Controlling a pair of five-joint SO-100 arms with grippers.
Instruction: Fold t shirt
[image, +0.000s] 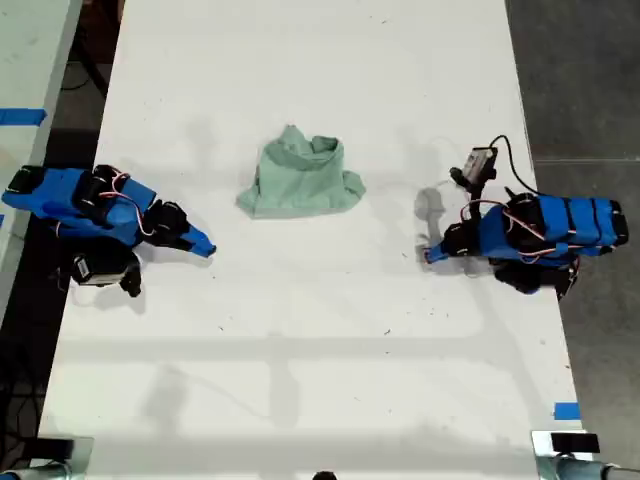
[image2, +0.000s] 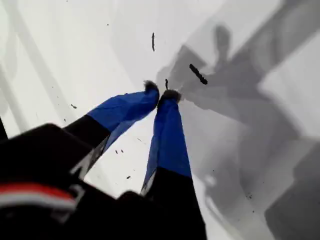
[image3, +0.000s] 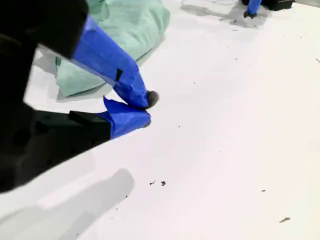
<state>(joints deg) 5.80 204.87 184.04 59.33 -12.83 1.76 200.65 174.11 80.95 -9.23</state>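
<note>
Mint-green t shirt (image: 300, 178) bunched, wrinkled, mid-table, ungripped.

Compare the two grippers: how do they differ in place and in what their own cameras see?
My first gripper sits at the exterior view's right, pointing left; my second gripper sits at its left, pointing right. My first gripper's camera shows only bare table; my second gripper's shows the t shirt close by. Both look shut, hold nothing and are clear of the t shirt.
</note>
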